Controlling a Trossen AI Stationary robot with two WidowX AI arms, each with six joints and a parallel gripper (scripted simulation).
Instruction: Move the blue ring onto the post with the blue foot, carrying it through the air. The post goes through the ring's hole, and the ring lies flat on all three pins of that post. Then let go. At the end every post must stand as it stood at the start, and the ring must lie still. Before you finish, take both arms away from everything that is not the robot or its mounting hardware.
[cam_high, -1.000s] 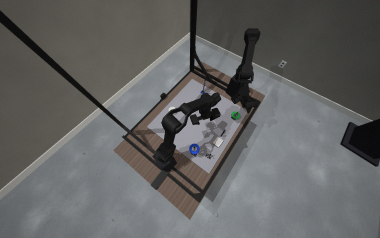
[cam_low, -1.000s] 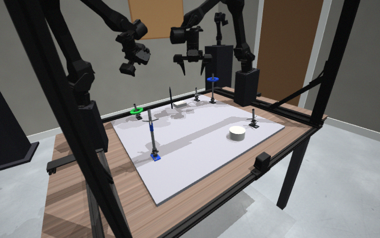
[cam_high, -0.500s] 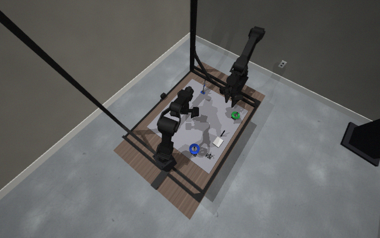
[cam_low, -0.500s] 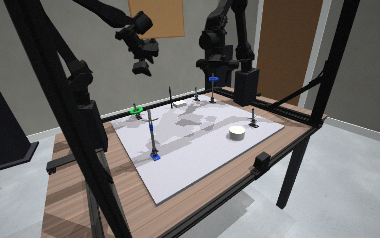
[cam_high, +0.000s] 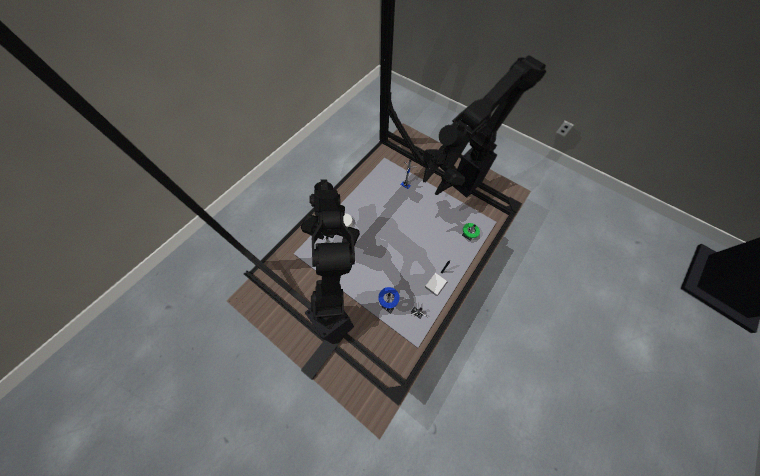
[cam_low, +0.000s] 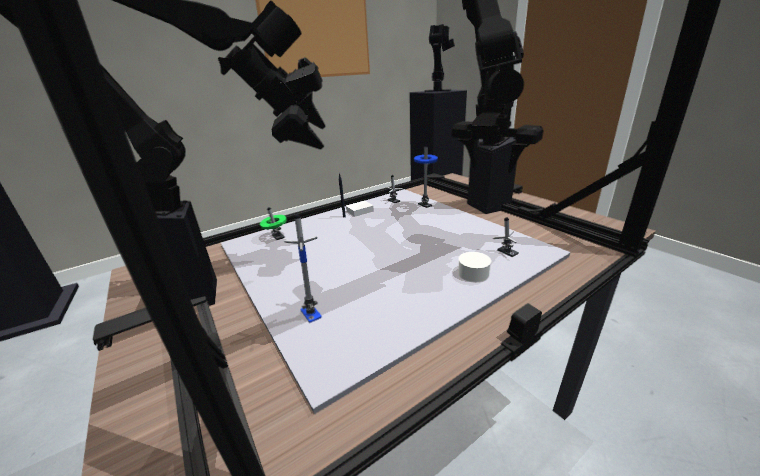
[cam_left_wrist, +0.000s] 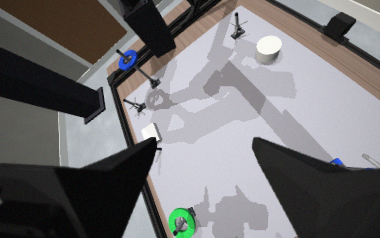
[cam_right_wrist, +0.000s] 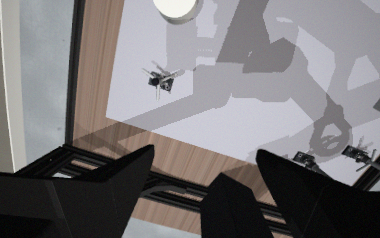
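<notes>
One flat blue ring (cam_high: 380, 297) (cam_low: 417, 158) (cam_left_wrist: 133, 64), high on a tall grey post (cam_high: 389, 296) (cam_low: 425, 182) (cam_left_wrist: 145, 74) near the worktop (cam_high: 364, 414) (cam_low: 140, 364) (cam_left_wrist: 325, 52) (cam_right_wrist: 95, 65) edge beneath the right arm; probably light, stiff; best pinched across the rim. One blue-footed metal post (cam_high: 407, 174) (cam_low: 306, 280) (cam_left_wrist: 370, 160), opposite edge, ringless. Left pincer (cam_high: 431, 186) (cam_low: 323, 136) (cam_left_wrist: 205, 140), right pincer (cam_high: 330, 242) (cam_low: 494, 180) (cam_right_wrist: 205, 151): spread, empty.

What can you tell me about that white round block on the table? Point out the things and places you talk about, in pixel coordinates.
The white round block (cam_high: 348, 220) (cam_low: 474, 266) (cam_left_wrist: 268, 49) (cam_right_wrist: 175, 5) is a short, squat cylinder, wider than it is tall, with a flat top and smooth, plain sides. What it is made of can't be told. It sits upright on the pale board (cam_high: 415, 224) (cam_low: 358, 358) (cam_left_wrist: 310, 100) (cam_right_wrist: 135, 100), near one edge, not far from a short post with a dark foot (cam_low: 507, 248) (cam_left_wrist: 238, 34) (cam_right_wrist: 160, 82). Only the board touches it; neither gripper does.
</notes>
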